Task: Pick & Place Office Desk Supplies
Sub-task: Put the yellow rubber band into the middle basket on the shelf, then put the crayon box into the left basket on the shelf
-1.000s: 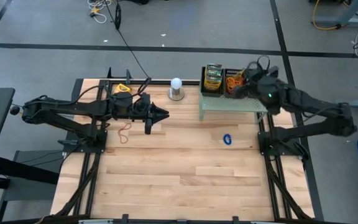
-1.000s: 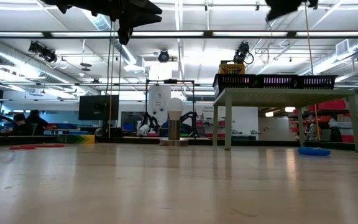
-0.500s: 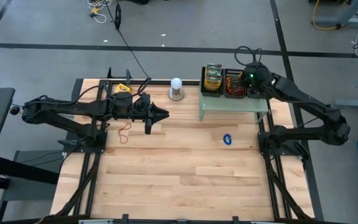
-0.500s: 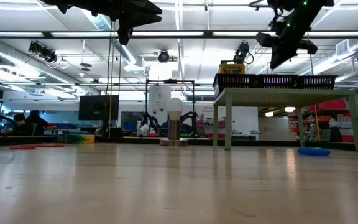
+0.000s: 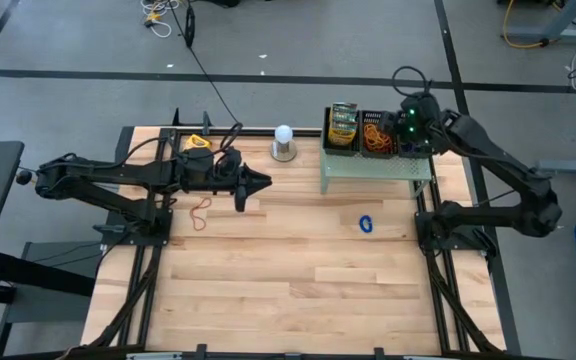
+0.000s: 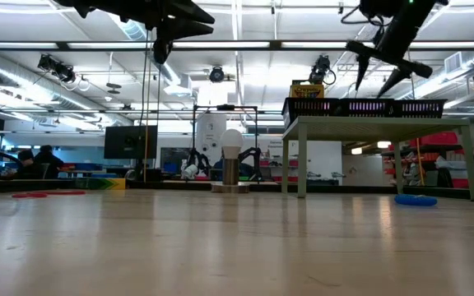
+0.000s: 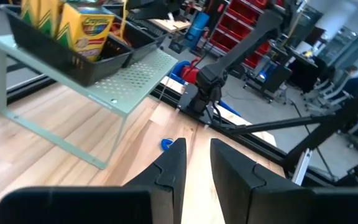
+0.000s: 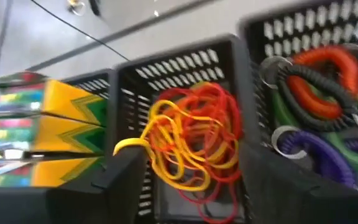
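Black mesh baskets [image 6: 364,107] stand in a row on the pale green riser [image 5: 373,168] at the far right. One holds yellow-and-green crayon boxes [image 8: 55,118], the middle one a tangle of red, orange and yellow rubber bands [image 8: 191,143], and a third holds coiled loops [image 8: 322,93]. My right gripper [image 8: 194,168] hovers open just above the middle basket, fingers pointing down. My left gripper [image 5: 265,182] hangs in the air left of centre, its fingers a little apart with nothing between them. A red band [image 5: 200,210] and a blue loop [image 5: 366,224] lie flat on the table. My right gripper: a yellow band's loop [image 8: 129,146] lies right at the tip of one finger [image 8: 120,177]. I cannot tell whether it touches the finger. The rest of the tangle rests in the middle basket.
A white ball on a metal base [image 5: 284,140] stands at the far edge, left of the riser. A yellow item [image 5: 198,143] lies at the far left. The wooden table [image 5: 288,290] shows bare boards in its near half.
My right gripper has swung toward the far right over the baskets, come down toward the middle one, and opened wide.
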